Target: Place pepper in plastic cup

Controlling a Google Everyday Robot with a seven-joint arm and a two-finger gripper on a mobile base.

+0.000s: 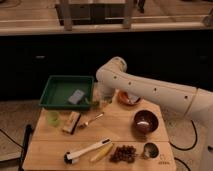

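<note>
My gripper (103,96) hangs below the white arm's bend, just right of the green tray and a little above the wooden table. A small green shape that looks like the pepper (94,103) shows at the gripper's lower left, by the tray's right corner. I cannot tell whether it is held or lies on the table. An orange bowl with a pale piece inside stands to the right of the gripper and is partly hidden behind the arm.
The green tray (56,102) holds a grey piece toward the front right. On the table (50,152) are a light green cup (52,118), a sponge block (72,122), a fork (93,119), a brush (87,151), a yellow stick (102,152), grapes (123,153), a dark bowl (145,121) and a metal cup (150,149).
</note>
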